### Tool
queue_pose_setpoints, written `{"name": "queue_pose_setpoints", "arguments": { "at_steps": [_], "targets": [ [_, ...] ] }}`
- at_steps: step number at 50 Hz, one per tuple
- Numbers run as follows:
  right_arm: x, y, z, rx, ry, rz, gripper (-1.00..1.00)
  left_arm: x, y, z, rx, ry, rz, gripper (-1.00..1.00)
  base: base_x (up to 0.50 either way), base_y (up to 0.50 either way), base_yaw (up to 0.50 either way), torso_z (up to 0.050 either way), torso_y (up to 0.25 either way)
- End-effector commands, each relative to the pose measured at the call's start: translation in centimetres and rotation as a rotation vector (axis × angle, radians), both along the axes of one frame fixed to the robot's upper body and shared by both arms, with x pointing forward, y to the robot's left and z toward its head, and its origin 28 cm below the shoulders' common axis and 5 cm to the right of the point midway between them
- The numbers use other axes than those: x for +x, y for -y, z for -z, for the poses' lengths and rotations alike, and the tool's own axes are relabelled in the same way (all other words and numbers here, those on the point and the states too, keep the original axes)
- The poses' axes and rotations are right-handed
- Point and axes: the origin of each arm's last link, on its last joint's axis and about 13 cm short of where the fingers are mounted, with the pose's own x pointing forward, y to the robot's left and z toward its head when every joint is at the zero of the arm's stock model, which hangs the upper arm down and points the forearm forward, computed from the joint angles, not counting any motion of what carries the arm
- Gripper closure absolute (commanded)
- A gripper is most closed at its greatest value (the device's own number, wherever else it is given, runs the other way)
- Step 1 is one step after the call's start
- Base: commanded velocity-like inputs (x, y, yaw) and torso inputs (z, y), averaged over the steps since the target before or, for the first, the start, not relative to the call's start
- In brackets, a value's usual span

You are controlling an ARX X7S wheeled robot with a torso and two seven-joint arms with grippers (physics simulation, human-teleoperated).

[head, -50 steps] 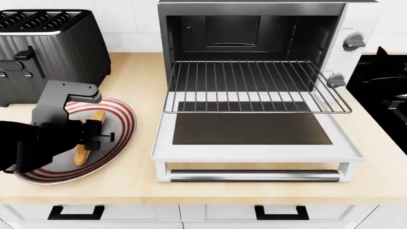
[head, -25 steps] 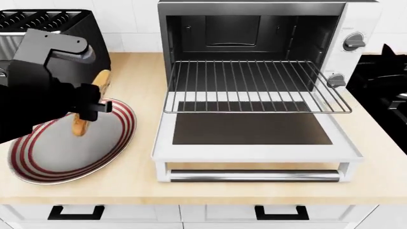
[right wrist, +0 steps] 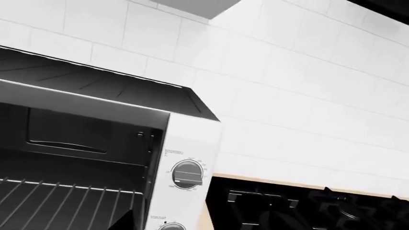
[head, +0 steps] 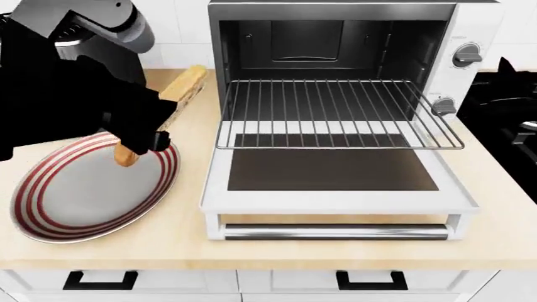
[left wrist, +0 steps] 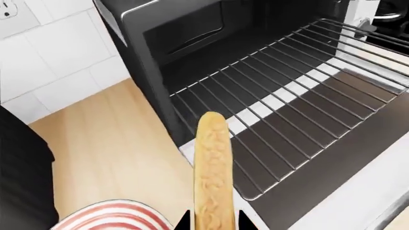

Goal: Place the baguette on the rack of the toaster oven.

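Observation:
My left gripper (head: 158, 129) is shut on the baguette (head: 186, 83), a golden-brown bread stick, and holds it tilted in the air above the counter, between the plate and the toaster oven (head: 474, 28). In the left wrist view the baguette (left wrist: 211, 163) sticks out from between the gripper's (left wrist: 214, 223) black fingertips, its far end over the near left corner of the rack (left wrist: 300, 81). The silver wire rack (head: 336, 113) is pulled out over the open glass door (head: 331, 170) and is bare. My right gripper (right wrist: 196, 225) is open and empty near the oven's knob side.
A red-striped plate (head: 80, 198) lies on the wooden counter at the left, with nothing on it. A black stove (head: 512, 138) is at the right of the oven. A black slot toaster (left wrist: 19, 167) stands behind the plate. The oven has two knobs (head: 467, 55).
My left gripper has lifted the baguette off the plate and carried it up and to the right, toward the rack's left corner. The right arm has hardly moved.

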Motion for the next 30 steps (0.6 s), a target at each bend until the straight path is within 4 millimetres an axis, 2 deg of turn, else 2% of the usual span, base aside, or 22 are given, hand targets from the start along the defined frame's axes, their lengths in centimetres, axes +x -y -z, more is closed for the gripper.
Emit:
{"name": "queue_pose_setpoints", "arguments": {
  "at_steps": [1,5,8,12,16,26,30],
  "targets": [
    [0.8,-0.5,0.1,-0.005,-0.012,-0.014,-1.00,-0.7,0.3,-1.3,-0.012,-0.004,0.085,1.00,0.00,0.00,0.00,0.000,0.000],
    [0.9,-0.5,0.1,0.002,-0.003,-0.019,-1.00,0.7,0.9,-1.7,-0.061,-0.010,0.112,1.00,0.00,0.00,0.00,0.000,0.000],
    [0.8,-0.6,0.3,0.002,-0.006,-0.025,-1.00,2.0,2.1,-1.3,-0.017,-0.025,0.187,1.00,0.00,0.00,0.00,0.000,0.000],
    [0.0,-0.1,0.6,0.013,-0.009,-0.020,-1.00,3.8,3.0,-0.8,-0.045,-0.030,0.245,1.00,0.00,0.00,0.00,0.000,0.000],
    [-0.5,0.0,0.4,0.011,-0.007,-0.009,-1.00,5.3,3.4,-1.6,-0.083,-0.023,0.263,1.00,0.00,0.00,0.00,0.000,0.003],
    [-0.6,0.0,0.7,0.013,-0.006,0.005,-1.00,7.0,4.8,-1.9,-0.103,-0.029,0.329,1.00,0.00,0.00,0.00,0.000,0.001],
    [-0.7,0.1,0.4,0.009,-0.007,0.006,-1.00,8.4,5.4,-1.7,-0.099,-0.043,0.347,1.00,0.00,0.00,0.00,0.000,0.000]
  ]
}}
